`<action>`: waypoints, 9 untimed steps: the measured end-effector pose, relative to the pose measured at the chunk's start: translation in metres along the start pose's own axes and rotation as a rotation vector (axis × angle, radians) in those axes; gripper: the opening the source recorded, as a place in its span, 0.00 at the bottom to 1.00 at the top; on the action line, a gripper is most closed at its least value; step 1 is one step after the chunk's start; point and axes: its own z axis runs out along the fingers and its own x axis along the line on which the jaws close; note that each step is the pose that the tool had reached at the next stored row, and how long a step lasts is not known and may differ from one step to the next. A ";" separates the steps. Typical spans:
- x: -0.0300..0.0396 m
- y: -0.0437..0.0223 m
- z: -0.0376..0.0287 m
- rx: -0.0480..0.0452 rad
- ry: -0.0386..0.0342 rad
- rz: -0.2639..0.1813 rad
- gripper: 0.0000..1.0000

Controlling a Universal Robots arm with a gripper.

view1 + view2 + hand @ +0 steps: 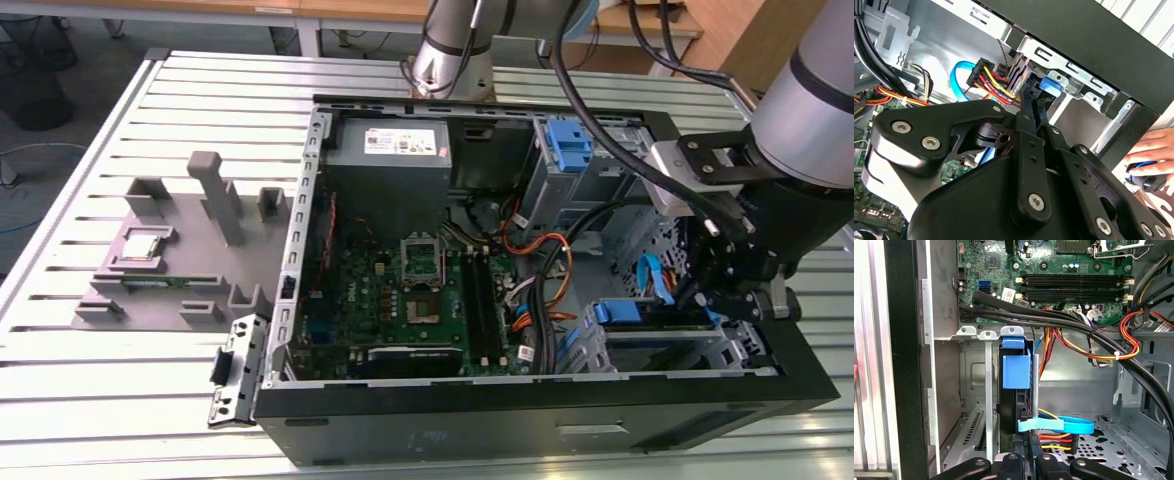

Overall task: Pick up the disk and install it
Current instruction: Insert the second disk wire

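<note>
Disk installation looks well advanced in the exterior view: the drive in its blue carrier sits on edge in the metal drive cage at the lower right of the open computer case, and the gripper hangs just above it. Whether it is fully seated I cannot tell. At centre lies the green motherboard, with the grey power supply above it and a second blue carrier in the upper bay. A grey fixture block stands on the slatted table at the left.

In the second wrist view the gripper's black linkage covers the lower half, and its two fingers run up close together toward the disk's blue tab at upper centre. They look nearly shut, but whether they pinch anything I cannot tell. Red, yellow and black power wires and a light blue data cable crowd the bay just beside the fingertips. A person's hand rests on a mouse at the right edge, outside the case.

In the first wrist view the disk stands slotted in the cage at centre, its blue carrier face showing. The fingers at the bottom edge almost touch each other below it. The blue cable crosses right beside the drive's lower end, and thick black cables sweep across above, so the approach is cluttered.
</note>
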 end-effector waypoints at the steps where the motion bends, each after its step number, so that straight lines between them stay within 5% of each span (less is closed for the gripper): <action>1: 0.0000 0.0000 0.0000 0.0000 0.0000 0.000 0.16; 8: 0.0000 0.0001 0.0009 0.0000 -0.0014 0.000 0.17; 9: 0.0000 0.0001 0.0006 0.0000 -0.0007 0.000 0.24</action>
